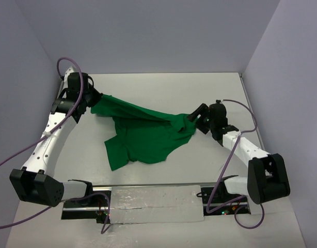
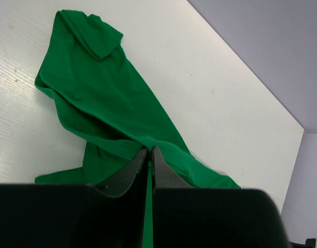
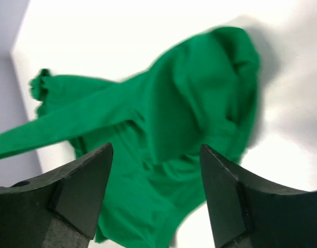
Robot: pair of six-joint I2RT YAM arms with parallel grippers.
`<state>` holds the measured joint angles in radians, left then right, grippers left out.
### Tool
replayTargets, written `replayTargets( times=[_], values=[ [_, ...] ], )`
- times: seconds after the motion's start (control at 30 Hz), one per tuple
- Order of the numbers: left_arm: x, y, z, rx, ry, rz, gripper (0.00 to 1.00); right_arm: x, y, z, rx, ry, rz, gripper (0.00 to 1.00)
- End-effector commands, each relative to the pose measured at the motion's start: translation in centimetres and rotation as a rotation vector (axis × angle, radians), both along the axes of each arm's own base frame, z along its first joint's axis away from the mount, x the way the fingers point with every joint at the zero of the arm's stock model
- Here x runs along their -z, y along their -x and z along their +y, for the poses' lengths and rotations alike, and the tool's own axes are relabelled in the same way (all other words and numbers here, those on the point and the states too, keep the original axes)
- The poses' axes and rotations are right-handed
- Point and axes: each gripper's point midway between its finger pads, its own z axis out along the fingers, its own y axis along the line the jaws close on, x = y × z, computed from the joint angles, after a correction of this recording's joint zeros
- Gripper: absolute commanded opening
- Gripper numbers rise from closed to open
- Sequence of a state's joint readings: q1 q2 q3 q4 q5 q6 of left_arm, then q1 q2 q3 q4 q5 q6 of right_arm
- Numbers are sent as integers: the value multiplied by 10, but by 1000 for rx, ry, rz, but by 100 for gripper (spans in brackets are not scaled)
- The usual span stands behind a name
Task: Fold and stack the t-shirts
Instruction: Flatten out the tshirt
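A bright-green t-shirt (image 1: 143,137) lies crumpled across the middle of the white table, one end stretched up toward the far left. There my left gripper (image 1: 92,99) is shut on the t-shirt's edge; in the left wrist view the black fingertips (image 2: 149,151) pinch green cloth (image 2: 96,98) between them. My right gripper (image 1: 195,114) hovers at the shirt's right end, open, its jaws wide apart over the bunched fabric (image 3: 189,113) with nothing held between them (image 3: 156,150).
Grey walls close in the table (image 1: 163,88) on the left, back and right. A clear plastic strip (image 1: 153,204) lies along the near edge between the two arm bases. Purple cables trail from both arms.
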<state>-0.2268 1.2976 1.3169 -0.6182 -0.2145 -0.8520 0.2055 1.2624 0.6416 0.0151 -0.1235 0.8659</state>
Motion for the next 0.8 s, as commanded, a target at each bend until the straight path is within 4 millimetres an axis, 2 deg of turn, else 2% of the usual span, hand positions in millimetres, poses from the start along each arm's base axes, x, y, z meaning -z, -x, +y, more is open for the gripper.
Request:
replayTargets(
  times=[0.0, 0.07, 0.2, 0.37, 0.5, 0.77],
  values=[
    [-5, -5, 0, 10, 7, -29, 10, -5, 5, 23, -53, -71, -19, 73],
    [-5, -4, 1, 10, 3, -30, 10, -2, 13, 31, -59, -131, -21, 72],
    [-5, -3, 0, 17, 3, -28, 10, -7, 16, 45, -90, -214, -21, 73],
    [-4, -3, -1, 19, 9, -28, 10, -7, 13, 59, -120, -241, 0, 75],
    [-4, -1, -2, 23, 13, -30, 10, -3, 3, 53, -71, -200, 1, 75],
    [-9, 0, -1, 25, 10, -37, 10, 10, -14, 58, -28, -241, 30, 75]
  ],
)
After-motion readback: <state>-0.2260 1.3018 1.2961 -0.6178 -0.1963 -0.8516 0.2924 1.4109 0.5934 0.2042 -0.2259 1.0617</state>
